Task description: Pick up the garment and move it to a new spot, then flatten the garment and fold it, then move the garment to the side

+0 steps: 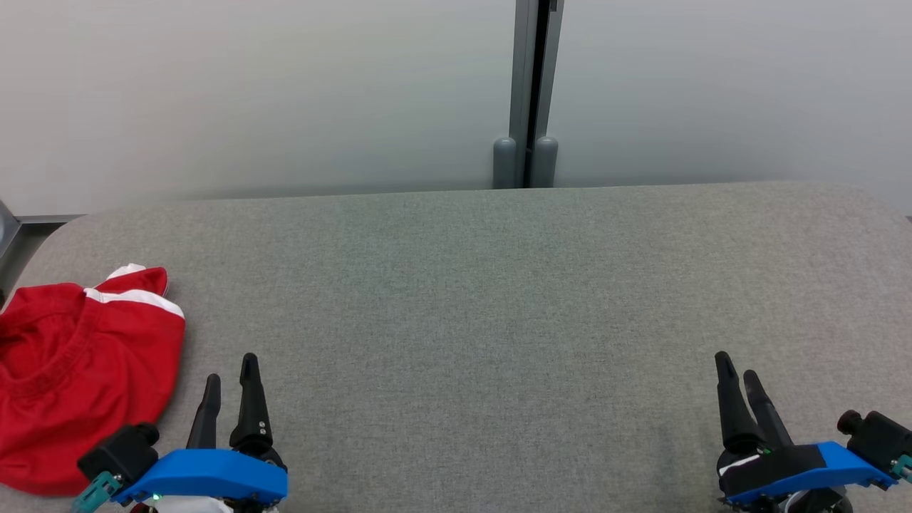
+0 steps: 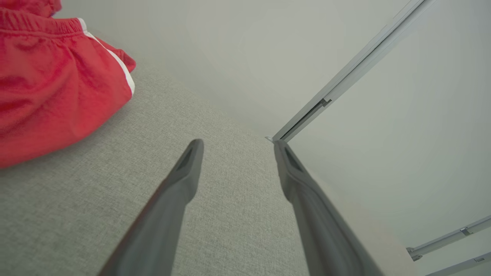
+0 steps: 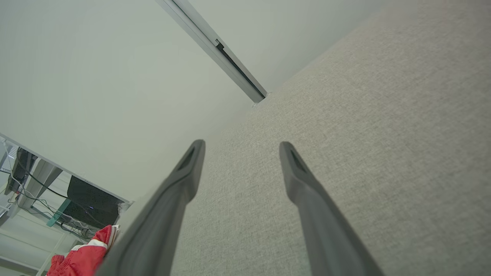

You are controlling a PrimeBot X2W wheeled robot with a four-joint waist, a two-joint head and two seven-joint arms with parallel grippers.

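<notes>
L tool [image 1: 231, 367] spread, by red garment [image 1: 78, 377], striped end twd wall [image 1: 285, 92].

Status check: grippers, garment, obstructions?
Left gripper open, empty. Right gripper open, empty. Garment crumpled at grey surface's left end, beside left gripper. Nothing in between.

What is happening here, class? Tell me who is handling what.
Nothing is held yet. A crumpled red garment with white trim lies at the left end of the grey fabric surface. The robot's left tool is open beside it, not touching the cloth; the right tool is open at the far right.
</notes>
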